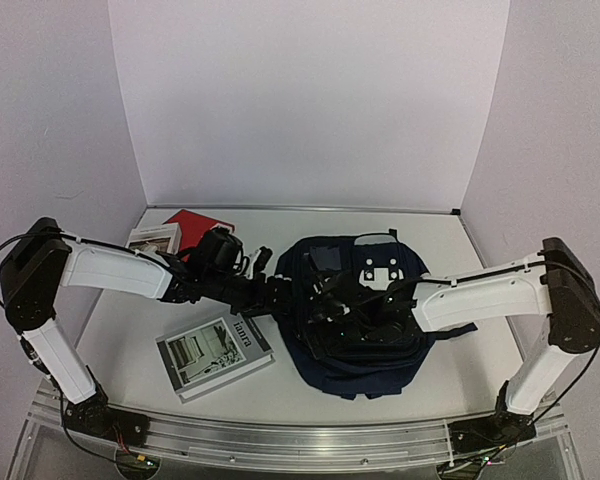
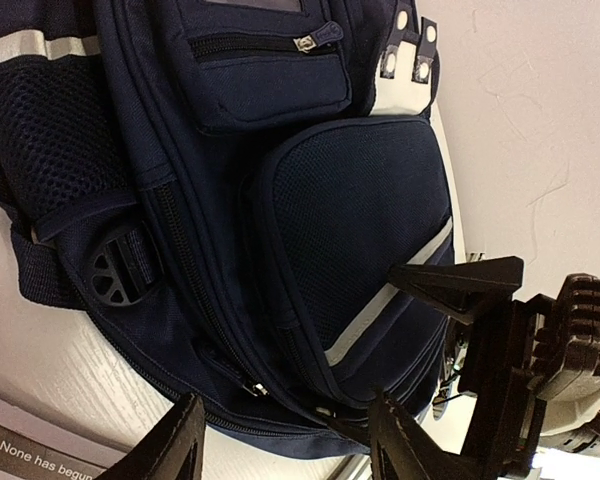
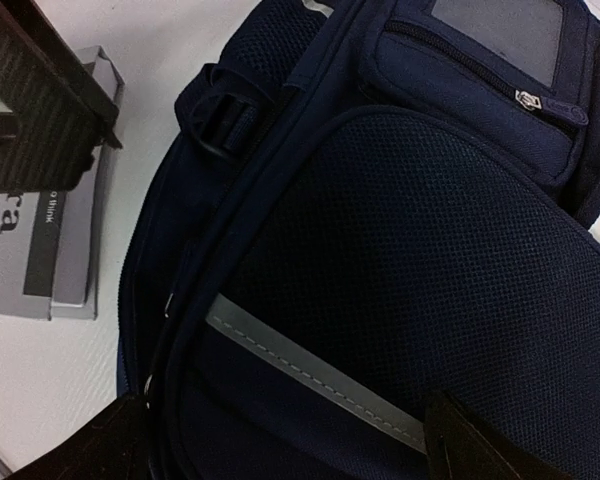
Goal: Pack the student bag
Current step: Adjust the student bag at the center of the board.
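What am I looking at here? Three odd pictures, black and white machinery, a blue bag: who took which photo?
These are two robot arms bolted at the table's near edge. The wide picture comes from a fixed camera above and behind them: left arm, right arm. The other two come from a small camera on each wrist, so the dark shapes at the bottom are that arm's own fingers: left fingers, right fingers. On the table lie a navy backpack, a grey book in front, another book and something red behind. Both pairs of fingers stand open at the backpack; nothing is held.
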`<control>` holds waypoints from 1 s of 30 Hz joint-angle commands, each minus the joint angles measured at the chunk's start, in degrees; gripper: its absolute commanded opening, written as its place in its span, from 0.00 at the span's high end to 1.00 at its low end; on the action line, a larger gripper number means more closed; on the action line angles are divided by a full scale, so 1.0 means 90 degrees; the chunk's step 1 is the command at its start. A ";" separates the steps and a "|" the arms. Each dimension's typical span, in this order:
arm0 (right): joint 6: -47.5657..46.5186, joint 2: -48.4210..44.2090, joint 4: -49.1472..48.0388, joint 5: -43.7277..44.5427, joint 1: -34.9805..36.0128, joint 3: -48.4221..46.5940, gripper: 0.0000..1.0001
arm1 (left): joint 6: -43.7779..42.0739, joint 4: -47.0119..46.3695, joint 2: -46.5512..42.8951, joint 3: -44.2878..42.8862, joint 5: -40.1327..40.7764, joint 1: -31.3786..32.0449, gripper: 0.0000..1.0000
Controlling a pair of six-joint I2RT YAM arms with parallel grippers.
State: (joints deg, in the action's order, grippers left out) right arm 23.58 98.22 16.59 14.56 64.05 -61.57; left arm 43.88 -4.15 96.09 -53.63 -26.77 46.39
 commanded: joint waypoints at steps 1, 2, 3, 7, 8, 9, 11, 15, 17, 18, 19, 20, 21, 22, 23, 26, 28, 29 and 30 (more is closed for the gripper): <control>0.0038 0.0433 0.0352 0.1137 0.0118 -0.0626 0.09 | 0.0108 -0.0304 -0.0020 0.0103 0.0116 -0.0017 0.45; 0.0087 0.0546 0.0394 0.1296 0.0155 -0.0707 0.09 | 0.0107 -0.0291 -0.0024 0.0113 0.0121 -0.0017 0.45; 0.0120 0.0657 0.0438 0.1427 0.0190 -0.0787 0.10 | 0.0094 -0.0271 -0.0030 0.0118 0.0124 -0.0018 0.45; 0.0281 0.0973 0.0530 0.1904 0.0278 -0.0901 0.25 | -0.0135 -0.0283 -0.0101 0.0169 0.0089 -0.0017 0.45; 0.0326 0.1008 0.0526 0.1964 0.0278 -0.0891 0.29 | -0.0205 -0.0321 -0.0113 0.0203 0.0068 -0.0018 0.45; 0.0349 0.1036 0.0528 0.2008 0.0276 -0.0885 0.35 | -0.0260 -0.0388 -0.0146 0.0236 0.0041 -0.0017 0.45; 0.0393 0.0994 0.0528 0.2076 0.0276 -0.0880 0.53 | -0.0388 -0.0547 -0.0197 0.0295 -0.0048 -0.0014 0.45; 0.0461 0.0626 0.0498 0.2229 0.0276 -0.0875 0.83 | -0.0666 -0.1030 -0.0264 0.0462 -0.0214 -0.0018 0.45; 0.0509 0.0352 0.0484 0.2293 0.0276 -0.0883 1.00 | -0.0827 -0.1305 -0.0252 0.0553 -0.0279 -0.0019 0.45; 0.0509 0.0244 0.0463 0.2282 0.0276 -0.0890 1.00 | -0.0928 -0.1402 -0.0234 0.0573 -0.0293 -0.0014 0.45; 0.0497 0.0100 0.0440 0.2246 0.0268 -0.0898 1.00 | -0.1072 -0.1515 -0.0197 0.0576 -0.0308 -0.0017 0.45; 0.0467 0.0007 0.0410 0.2197 0.0271 -0.0908 1.00 | -0.1177 -0.1596 -0.0152 0.0561 -0.0326 -0.0014 0.45; 0.0439 -0.0087 0.0397 0.2124 0.0256 -0.0929 1.00 | -0.1309 -0.1640 -0.0102 0.0519 -0.0347 -0.0012 0.45; 0.0422 -0.0186 0.0393 0.2053 0.0250 -0.0964 1.00 | -0.1481 -0.1672 -0.0055 0.0460 -0.0376 -0.0008 0.45; 0.0409 -0.0267 0.0383 0.1988 0.0234 -0.0993 1.00 | -0.1623 -0.1693 -0.0025 0.0406 -0.0395 0.0001 0.44; 0.0389 -0.0553 0.0346 0.1738 0.0113 -0.0993 1.00 | -0.2129 -0.1699 0.0034 0.0235 -0.0467 0.0030 0.45; 0.0396 -0.0679 0.0295 0.1537 -0.0017 -0.0939 1.00 | -0.2502 -0.1624 0.0092 0.0130 -0.0508 0.0048 0.45; 0.0402 -0.0739 0.0259 0.1396 -0.0099 -0.0901 1.00 | -0.2667 -0.1552 0.0125 0.0084 -0.0535 0.0057 0.46; 0.0422 -0.0794 0.0208 0.1270 -0.0163 -0.0844 1.00 | -0.2821 -0.1486 0.0160 0.0020 -0.0564 0.0090 0.47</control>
State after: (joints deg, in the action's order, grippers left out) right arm 27.33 96.05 21.91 27.86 64.79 -68.27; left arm 27.27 -16.12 96.37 -49.59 -30.06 46.48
